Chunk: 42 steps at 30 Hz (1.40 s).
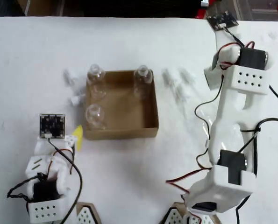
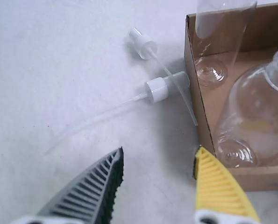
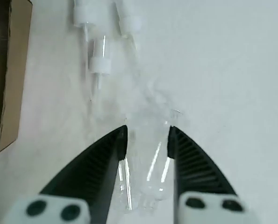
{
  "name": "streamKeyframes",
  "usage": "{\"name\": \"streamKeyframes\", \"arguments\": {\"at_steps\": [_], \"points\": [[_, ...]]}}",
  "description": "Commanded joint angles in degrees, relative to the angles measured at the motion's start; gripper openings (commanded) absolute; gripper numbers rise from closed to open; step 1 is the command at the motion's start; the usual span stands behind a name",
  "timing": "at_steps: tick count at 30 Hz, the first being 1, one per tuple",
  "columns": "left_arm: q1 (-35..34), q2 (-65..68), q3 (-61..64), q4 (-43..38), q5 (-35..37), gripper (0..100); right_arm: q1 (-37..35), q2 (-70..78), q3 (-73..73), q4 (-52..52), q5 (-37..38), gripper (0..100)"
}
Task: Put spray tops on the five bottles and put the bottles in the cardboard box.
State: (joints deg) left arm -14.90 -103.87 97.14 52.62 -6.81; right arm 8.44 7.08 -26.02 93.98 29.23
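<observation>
While the left end effector (image 2: 160, 156) hangs released, its grey and yellow jaws spread wide apart, it sits low over the white tabletop (image 1: 129, 177) just beside the near left corner of the box (image 1: 122, 133). Two tops (image 2: 155, 89) lie on their sides a little farther off, left of the box, and the closer one touches the box wall with its thin tube trailing away across the tabletop. Three bottles (image 1: 96, 73) stand upright inside the box: one in the far left corner, one in the far right corner and one against the left wall toward the near side. To the right of the box, the right end effector (image 3: 147, 135) is clenched around a clear bottle (image 3: 150, 158), with a black jaw on either side of the body and the neck pointing back toward the wrist. More tops (image 3: 101, 58) lie together on the tabletop beyond that bottle, just right of the box's far right corner.
</observation>
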Motion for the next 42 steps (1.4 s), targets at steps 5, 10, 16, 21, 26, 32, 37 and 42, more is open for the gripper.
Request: {"name": "streamKeyframes", "arguments": {"at_steps": [5,10,16,21,26,32,37,42], "points": [[0.9,-0.8,-0.2,0.5,-0.3,23,0.7,-3.3,3.2,1.5,-0.1,11.9],[0.9,-0.8,-0.2,0.5,-0.3,23,5.4,-5.9,6.7,4.9,4.2,11.6],[0.9,-0.8,-0.2,0.5,-0.3,23,22.0,-13.2,17.2,3.7,18.0,11.6],[0.9,-0.8,-0.2,0.5,-0.3,23,39.3,-13.8,28.2,-17.0,23.4,12.0],[0.9,-0.8,-0.2,0.5,-0.3,23,44.8,-6.5,38.4,-31.1,25.9,12.1],[0.9,-0.8,-0.2,1.1,-0.3,23,44.9,-2.8,37.9,-24.0,29.5,12.0],[0.9,-0.8,-0.2,1.6,-0.3,23,44.3,-1.6,38.8,-23.4,29.1,11.8],[0.9,-0.8,-0.2,1.7,-0.3,23,42.9,0.4,40.5,-25.2,28.9,11.8]]}}
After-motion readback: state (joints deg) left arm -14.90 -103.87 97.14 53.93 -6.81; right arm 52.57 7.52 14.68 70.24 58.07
